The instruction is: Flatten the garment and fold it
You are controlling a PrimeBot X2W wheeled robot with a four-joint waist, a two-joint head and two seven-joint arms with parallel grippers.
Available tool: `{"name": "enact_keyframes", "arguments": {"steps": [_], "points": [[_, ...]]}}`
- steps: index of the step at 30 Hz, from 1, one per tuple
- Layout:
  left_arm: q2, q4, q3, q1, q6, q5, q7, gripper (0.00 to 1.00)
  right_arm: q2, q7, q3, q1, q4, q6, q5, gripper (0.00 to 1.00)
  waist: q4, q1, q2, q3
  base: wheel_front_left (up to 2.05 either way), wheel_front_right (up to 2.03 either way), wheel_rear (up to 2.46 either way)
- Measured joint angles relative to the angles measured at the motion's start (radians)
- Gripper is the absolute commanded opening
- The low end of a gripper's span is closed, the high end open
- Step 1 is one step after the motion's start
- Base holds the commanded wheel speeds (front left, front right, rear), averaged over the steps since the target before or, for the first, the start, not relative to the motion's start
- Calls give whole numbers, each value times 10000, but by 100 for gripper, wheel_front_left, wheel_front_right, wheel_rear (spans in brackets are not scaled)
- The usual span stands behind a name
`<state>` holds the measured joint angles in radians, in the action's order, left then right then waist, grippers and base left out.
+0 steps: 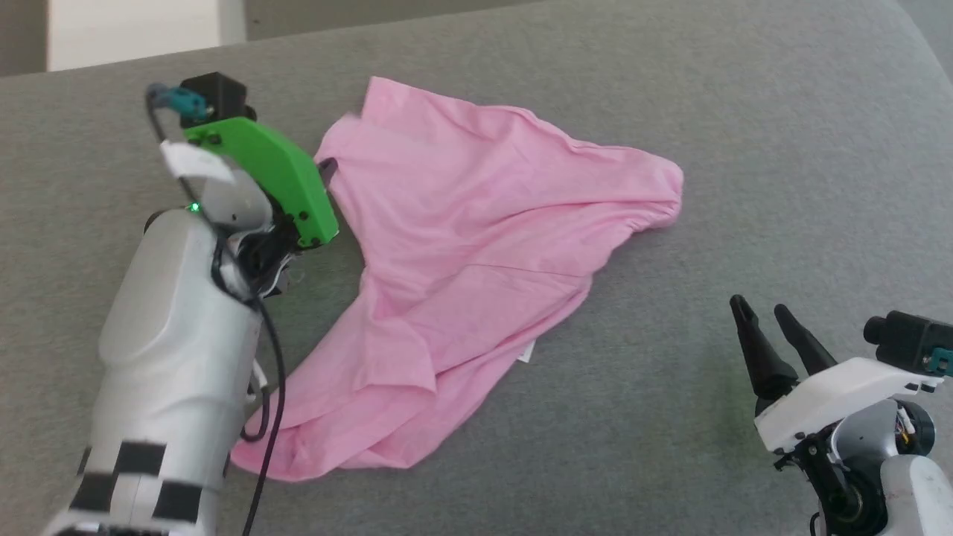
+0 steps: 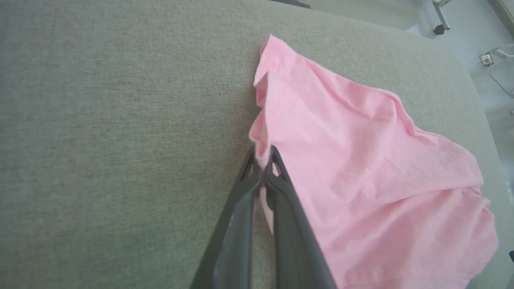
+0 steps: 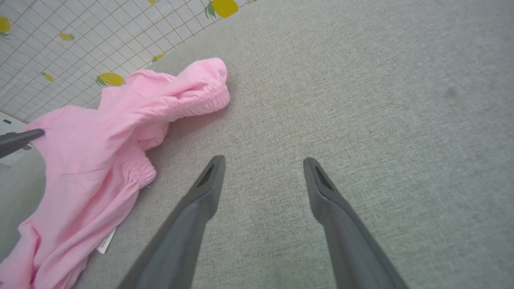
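left pincer [image 2: 263, 155] clamped on garment [image 2: 361, 168] edge; right pincer [image 3: 263, 166] spread wide, empty. bite looks thin: cloth may slip out when i pull, leaving it bunched.

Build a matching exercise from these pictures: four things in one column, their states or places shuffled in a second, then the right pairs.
Column one:
1. left gripper
2. right gripper
3. garment
4. white label

Column two:
A. pokes out from under a cloth edge
B. open, over the bare grey surface
C. shut on a pink edge
D. lies rumpled, not yet folded

Pairs: 1-C, 2-B, 3-D, 4-A
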<state>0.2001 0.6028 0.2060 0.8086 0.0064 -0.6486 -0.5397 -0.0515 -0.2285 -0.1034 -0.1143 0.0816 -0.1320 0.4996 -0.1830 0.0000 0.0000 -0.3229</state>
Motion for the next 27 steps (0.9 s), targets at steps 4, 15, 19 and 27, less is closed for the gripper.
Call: {"name": "enact_keyframes", "arguments": {"steps": [4,15,19,27], "points": [[167,-1365,-614,-1392,-138,-458,734,0,10,-104,-69,108,35,0,-40,100,430,0,0,296,0,0,0],[-105,-5300,-1248,-7046,1057,-1139,892,0,12,-497,-301,298,-140,0,-153,100,1551,0,0,997,0,0,0],[-374,-5620,-1126,-7703,1104,-1335,876,35,12,-573,-372,379,-167,0,-153,100,1868,0,0,1127,0,0,0],[-82,-6512,-1743,-7109,464,-257,3848,100,10,-1327,-447,267,-433,0,-633,100,2290,0,0,1382,0,0,0]]}}
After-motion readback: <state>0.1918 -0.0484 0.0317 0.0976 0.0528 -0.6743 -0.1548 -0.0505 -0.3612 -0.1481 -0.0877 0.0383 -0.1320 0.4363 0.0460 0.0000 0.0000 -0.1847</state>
